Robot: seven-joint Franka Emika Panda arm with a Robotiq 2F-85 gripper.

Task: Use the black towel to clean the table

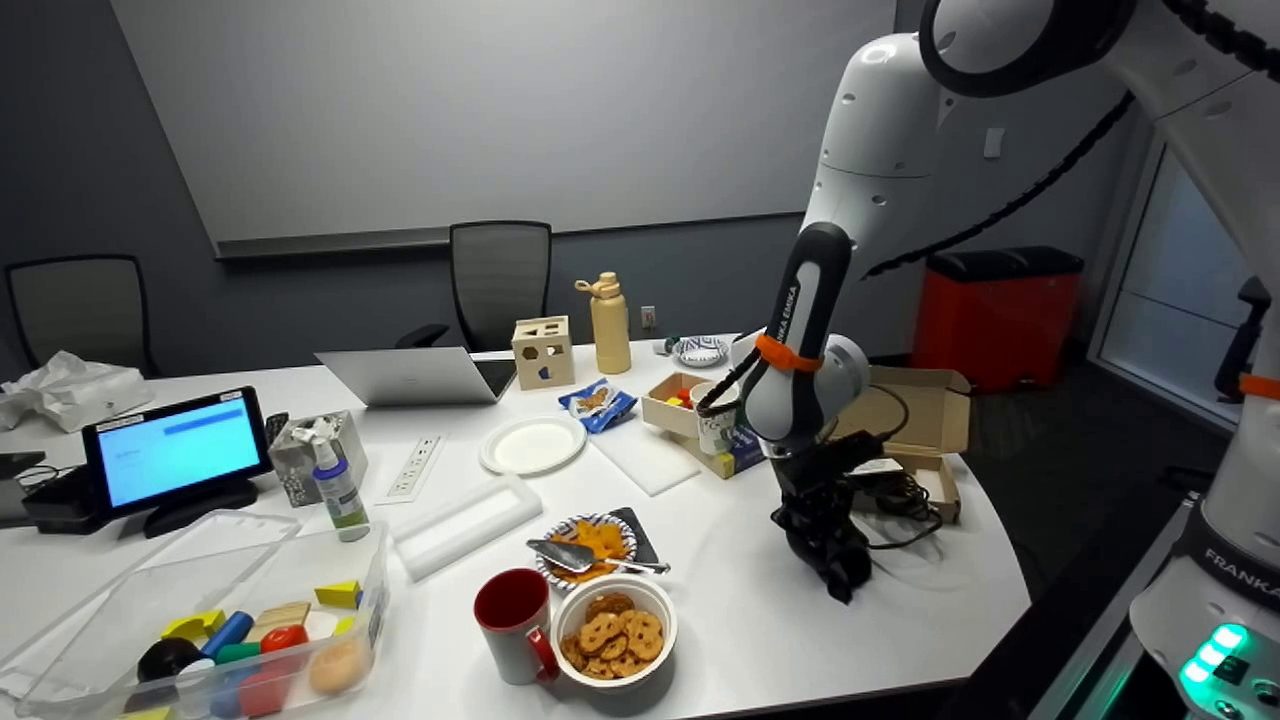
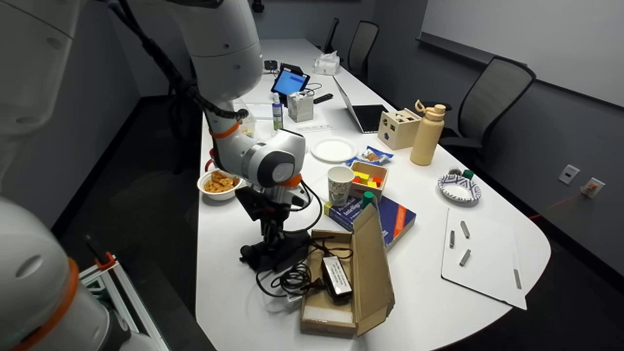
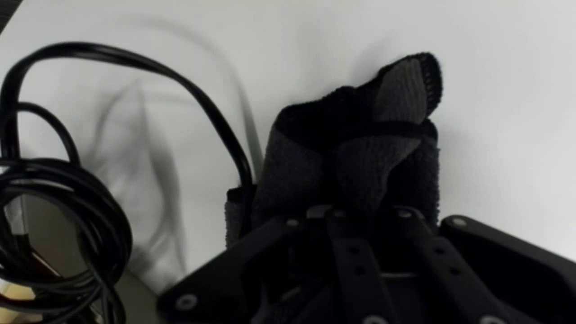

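Your gripper [image 3: 371, 216], drawn narrow, held the black towel [image 3: 355, 153], bunched low at the white table [image 2: 234, 297] just beside the open cardboard box [image 2: 373, 278]. "EMIKA" showed on your arm [image 1: 870, 150], "FRANKA" on its base [image 1: 1220, 600], "Artificial Intelligence" on the blue book [image 2: 385, 219].

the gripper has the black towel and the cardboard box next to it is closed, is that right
Not quite: the cardboard box is open, not closed. Both exterior views show its lid raised. The rest is right: the gripper has the black towel, with the box next to it.
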